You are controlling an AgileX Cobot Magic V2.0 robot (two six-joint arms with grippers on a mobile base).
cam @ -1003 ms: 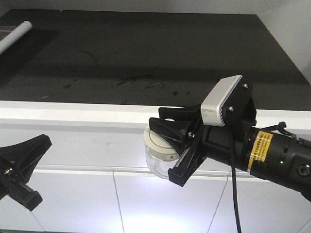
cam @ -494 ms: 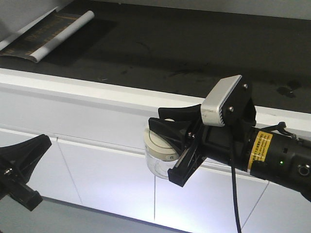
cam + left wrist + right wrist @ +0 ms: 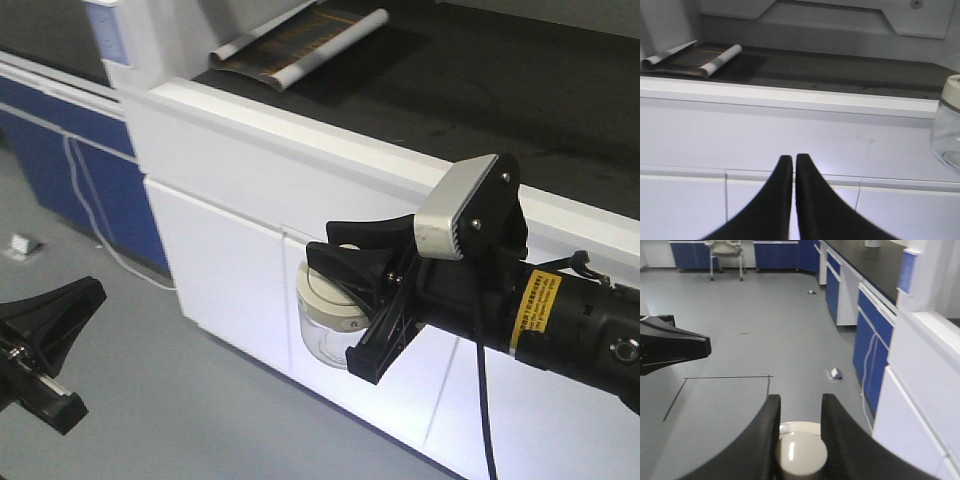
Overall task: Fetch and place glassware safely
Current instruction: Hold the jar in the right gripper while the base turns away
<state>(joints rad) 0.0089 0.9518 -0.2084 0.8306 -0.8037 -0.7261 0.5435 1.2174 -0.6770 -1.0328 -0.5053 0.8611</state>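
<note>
We see cool, even indoor light. In the front view, white glare blooms on the cabinet door near five o'clock. The left wrist view shows a similar bright patch at six o'clock behind the left gripper, whose dark fingers blur toward the bottom edge. In the right wrist view the jar lid carries a small highlight streak.

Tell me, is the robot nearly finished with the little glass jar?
About halfway. Done: the jar is fetched, gripped near its top by the right end effector. Happening now: it hangs in the air beside the white cabinet, resting on nothing. Left to do: setting it down safely somewhere. The left end effector is shut and empty.
</note>
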